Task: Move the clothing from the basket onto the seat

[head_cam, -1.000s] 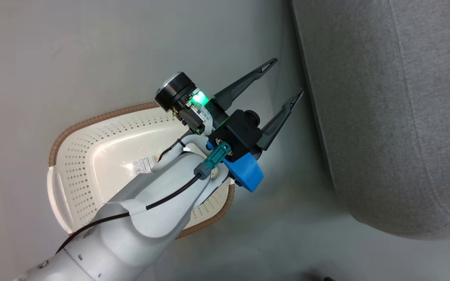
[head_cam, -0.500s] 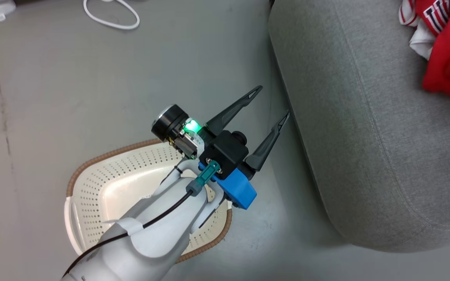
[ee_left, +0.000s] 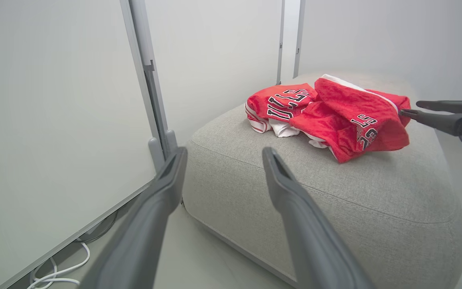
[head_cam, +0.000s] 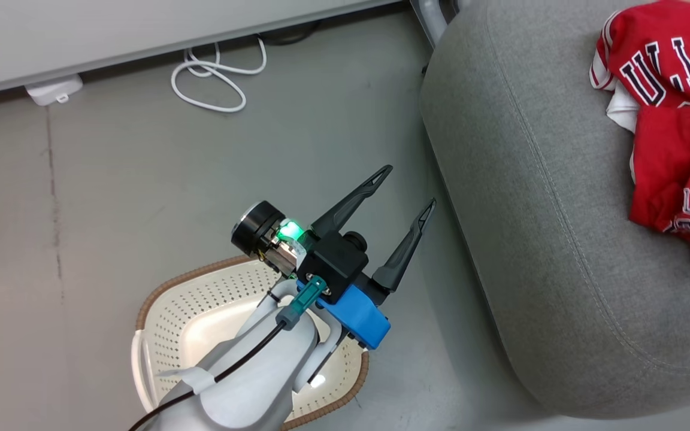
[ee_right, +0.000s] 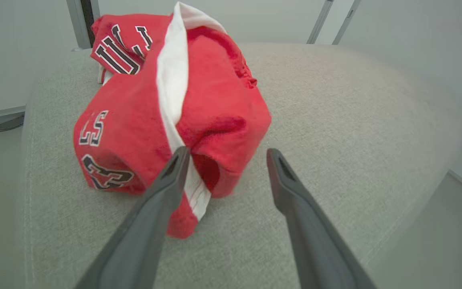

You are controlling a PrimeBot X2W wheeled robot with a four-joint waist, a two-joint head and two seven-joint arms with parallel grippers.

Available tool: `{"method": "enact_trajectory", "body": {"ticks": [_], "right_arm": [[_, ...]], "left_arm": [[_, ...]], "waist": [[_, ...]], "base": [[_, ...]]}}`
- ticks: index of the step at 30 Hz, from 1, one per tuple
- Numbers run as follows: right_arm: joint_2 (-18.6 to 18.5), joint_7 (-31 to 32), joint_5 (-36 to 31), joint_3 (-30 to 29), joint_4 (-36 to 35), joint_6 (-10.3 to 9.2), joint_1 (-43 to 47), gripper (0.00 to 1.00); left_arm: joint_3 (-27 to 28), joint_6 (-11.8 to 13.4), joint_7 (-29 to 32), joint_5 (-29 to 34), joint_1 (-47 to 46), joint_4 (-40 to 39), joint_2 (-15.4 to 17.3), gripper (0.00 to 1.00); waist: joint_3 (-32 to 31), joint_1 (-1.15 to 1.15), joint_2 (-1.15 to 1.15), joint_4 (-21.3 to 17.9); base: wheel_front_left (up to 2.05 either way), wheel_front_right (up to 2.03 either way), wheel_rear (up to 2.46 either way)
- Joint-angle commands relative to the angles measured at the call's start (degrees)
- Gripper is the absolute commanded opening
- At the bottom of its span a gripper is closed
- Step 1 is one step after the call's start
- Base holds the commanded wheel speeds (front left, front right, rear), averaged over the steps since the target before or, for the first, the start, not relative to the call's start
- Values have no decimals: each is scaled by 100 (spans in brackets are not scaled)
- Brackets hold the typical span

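The clothing, two crumpled red garments with white trim and black-and-white lettering, lies in a heap on the grey seat. On the floor to the seat's left stands the cream basket with a brown rim; its visible inside is bare and my left forearm covers part of it. My left gripper hangs open above the floor between basket and seat, holding nothing. My right gripper is open just in front of the clothing, its left finger over the cloth's edge. From the left wrist, the right gripper shows at the heap's right end.
A coiled white cable and a white adapter lie on the grey floor by the pale wall. Grey metal posts stand against the wall panels close to the seat's corner.
The head camera has swung, bringing the clothing on the seat, the wall and the cable into view. My left gripper stays open but is now higher over the basket's edge.
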Motion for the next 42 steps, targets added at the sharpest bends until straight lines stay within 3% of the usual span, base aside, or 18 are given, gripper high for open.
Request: {"method": "enact_trajectory", "body": {"ticks": [1,13,29,42], "right_arm": [[66,-2,19,81,-21,1,166,100],[477,-2,260,681,-1065,1,904,100],[833,-2,520,1814,-2372,1,1271,100],[1052,-3,545,2354,-2913,1,1496,100]], "left_arm": [[43,-4,-26,16,92,-26,-13,100],[617,107,-27,-11,775,-210,2,100],[2057,327,-26,283,1859,-884,148,100],[3079,232,-22,574,2658,-1231,74,100]], "waist": [[-132,1,0,85],[-697,1,0,362],[-1289,1,0,1131],[-1700,1,0,1508]], "base": [[0,0,0],[0,0,0],[0,0,0],[0,0,0]]}}
